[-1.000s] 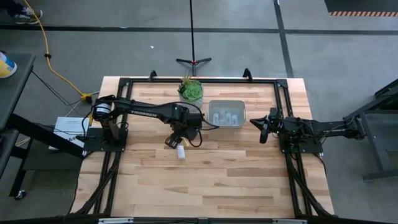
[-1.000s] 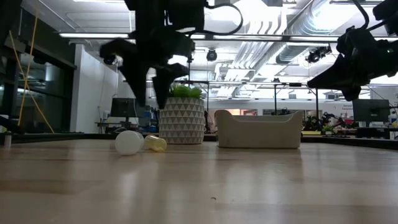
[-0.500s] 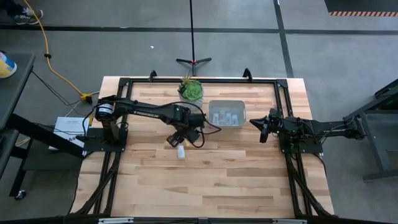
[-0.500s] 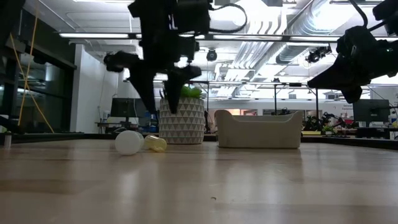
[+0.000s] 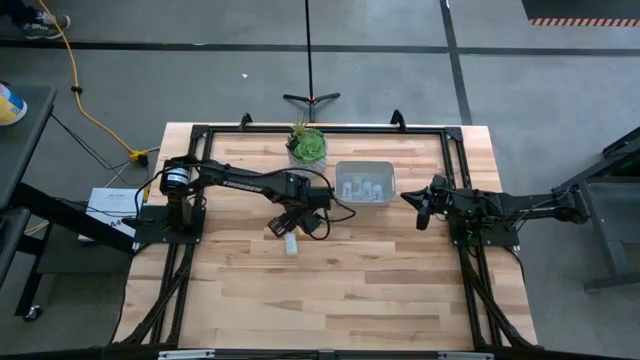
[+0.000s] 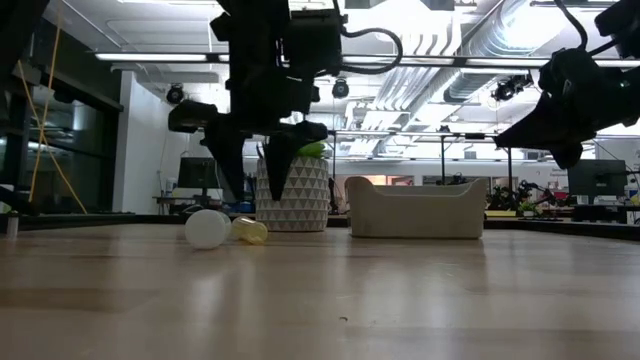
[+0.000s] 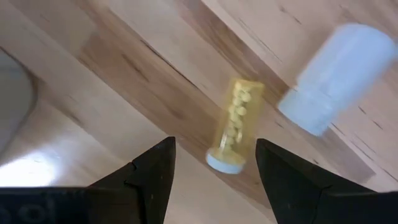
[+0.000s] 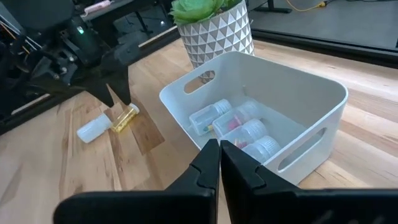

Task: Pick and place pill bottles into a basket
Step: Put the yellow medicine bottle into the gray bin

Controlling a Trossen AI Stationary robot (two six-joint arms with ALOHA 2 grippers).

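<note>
The left pincer (image 6: 248, 185) hangs above the bench (image 5: 350, 290) with its fingers spread wide and holding nothing. Directly below it lies the yellow pill bottle (image 7: 234, 124) on its side, and the white pill bottle (image 7: 333, 78) lies just beside it, also on its side. The two bottles are near each other but apart, as far as the left wrist view shows. The basket (image 8: 261, 99) stands beside the potted plant (image 5: 306, 146) and already holds several bottles (image 8: 239, 127).

The main risk, in my judgement, is the closeness of the two lying bottles. If the pincer comes down a little off the middle, one finger may strike the white bottle and push it away, or it may land on top of the yellow one instead of beside it. A round bottle on its side rolls easily (the bench is smooth wood), so a touch from only one finger could send it out of the grasp. The fingers also seem not fully square to the yellow bottle's length, so it could turn and slip when they close.

The right pincer (image 8: 219, 163) waits near the basket with its fingers together.
</note>
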